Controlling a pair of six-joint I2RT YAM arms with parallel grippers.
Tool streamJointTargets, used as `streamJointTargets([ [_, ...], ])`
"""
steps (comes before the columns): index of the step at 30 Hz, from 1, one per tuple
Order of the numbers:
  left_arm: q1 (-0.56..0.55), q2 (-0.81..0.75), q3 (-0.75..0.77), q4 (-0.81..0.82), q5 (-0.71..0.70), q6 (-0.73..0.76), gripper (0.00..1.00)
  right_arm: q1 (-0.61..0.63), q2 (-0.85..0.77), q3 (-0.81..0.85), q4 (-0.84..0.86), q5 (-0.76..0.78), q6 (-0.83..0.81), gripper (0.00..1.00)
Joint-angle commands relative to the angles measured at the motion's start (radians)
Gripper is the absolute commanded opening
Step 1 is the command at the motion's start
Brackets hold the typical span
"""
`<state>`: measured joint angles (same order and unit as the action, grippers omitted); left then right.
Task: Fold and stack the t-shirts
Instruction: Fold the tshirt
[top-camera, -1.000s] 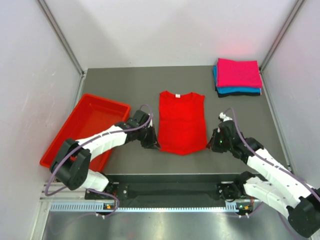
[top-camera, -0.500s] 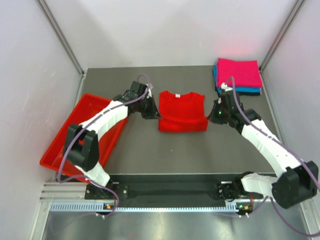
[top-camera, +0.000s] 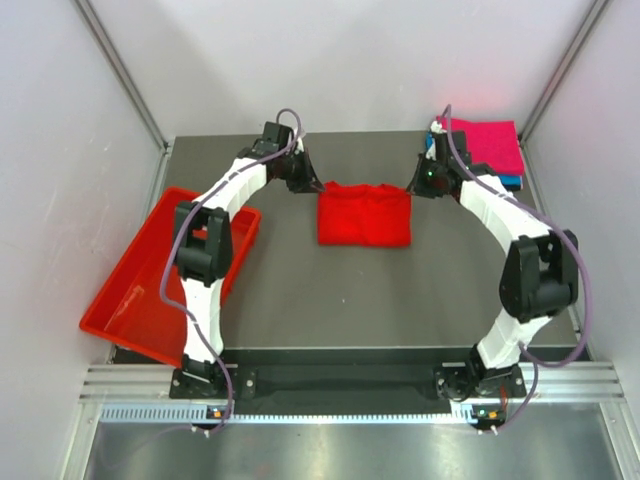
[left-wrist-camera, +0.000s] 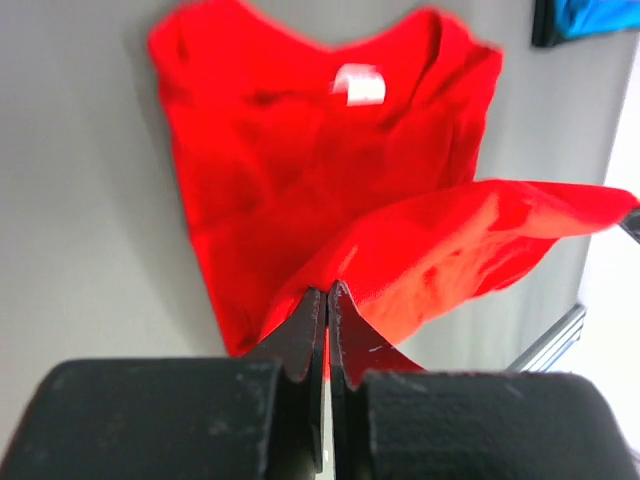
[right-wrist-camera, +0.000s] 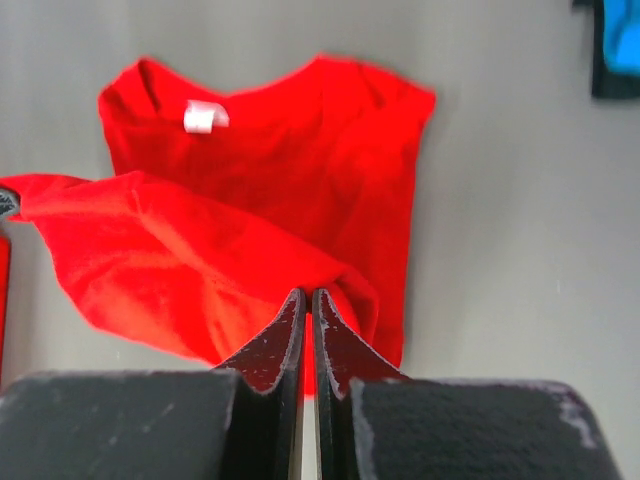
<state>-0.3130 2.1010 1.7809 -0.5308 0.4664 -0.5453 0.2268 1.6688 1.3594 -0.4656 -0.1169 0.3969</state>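
**Both grippers pinch the red shirt's hem at the far side of the table**

From the overhead camera I see the dark grey table (top-camera: 350, 300) with both arms stretched far out over it. The left arm (top-camera: 240, 185) and the right arm (top-camera: 490, 205) curve inward towards each other at the far end. A red plastic tray (top-camera: 130, 300) sits tilted at the table's left edge, partly under the left arm.

The red t-shirt (top-camera: 365, 215) lies in the middle of the table, towards the back. It is doubled over on itself, so it reads as a short, wide rectangle. In the far right corner sits a folded stack, with the magenta t-shirt (top-camera: 490, 145) on top and the teal t-shirt (top-camera: 510, 182) showing beneath it. The right arm hides part of that stack, so I can't say for sure what lies under the teal.

The left gripper (top-camera: 312, 186) is at the shirt's far left corner and the right gripper (top-camera: 415, 185) is at its far right corner. Both wrist cameras show the fingers pressed together with a fold of red cloth clamped between them. From each one, the lifted cloth billows above the shirt's flat upper half. The collar faces up there, with a small white neck label (left-wrist-camera: 358, 85) just below it.
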Motion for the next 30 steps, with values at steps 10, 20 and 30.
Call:
streamJointTargets([
  [10, 0.063, 0.292, 0.325, 0.15, 0.173, -0.063, 0.0, -0.06, 0.264, 0.257, 0.088, -0.063, -0.033, 0.0],
  [20, 0.08, 0.346, 0.341, 0.35, 0.183, -0.151, 0.0, -0.093, 0.347, 0.299, 0.166, -0.076, -0.02, 0.0],
  [30, 0.106, 0.41, 0.396, 0.46, 0.176, -0.197, 0.01, -0.107, 0.422, 0.365, 0.199, -0.087, -0.017, 0.0],
])
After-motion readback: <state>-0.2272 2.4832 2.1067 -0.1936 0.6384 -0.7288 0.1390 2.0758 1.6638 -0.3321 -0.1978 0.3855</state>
